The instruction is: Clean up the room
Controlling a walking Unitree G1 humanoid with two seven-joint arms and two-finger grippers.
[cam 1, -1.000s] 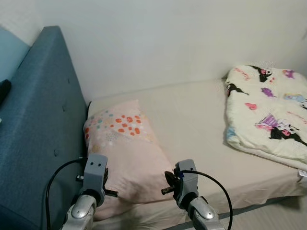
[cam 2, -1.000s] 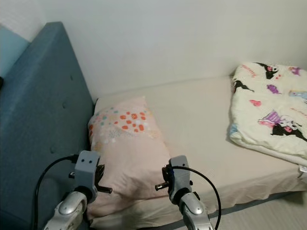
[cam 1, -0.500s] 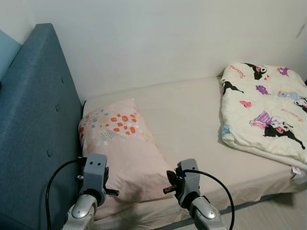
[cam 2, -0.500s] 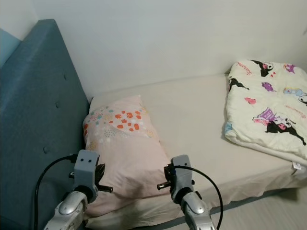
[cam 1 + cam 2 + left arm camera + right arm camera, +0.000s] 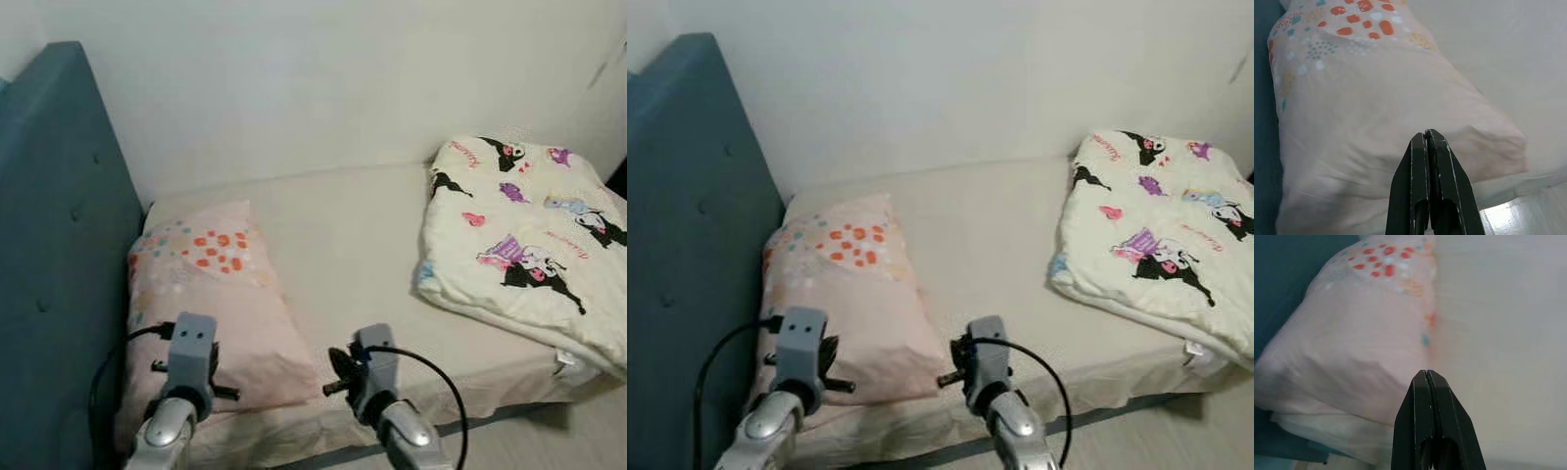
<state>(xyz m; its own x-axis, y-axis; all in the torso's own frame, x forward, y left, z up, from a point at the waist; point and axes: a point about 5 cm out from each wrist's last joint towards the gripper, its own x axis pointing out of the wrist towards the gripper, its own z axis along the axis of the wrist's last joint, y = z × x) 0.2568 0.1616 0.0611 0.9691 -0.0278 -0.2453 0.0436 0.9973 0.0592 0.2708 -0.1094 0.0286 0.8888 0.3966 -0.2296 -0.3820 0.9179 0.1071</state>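
both the left gripper and right gripper hover closed and empty, the left above the pillow at the bed head end and the right just beside it, likely pre-grasp.

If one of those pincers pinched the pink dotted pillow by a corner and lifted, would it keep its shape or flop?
The pillow would probably sag: its cover shows soft creases and a rounded, puffy bulge. It looks light for its bulk, so a pincer would likely gather loose fabric. Pushed, it would probably slide across the smooth sheet, not roll.
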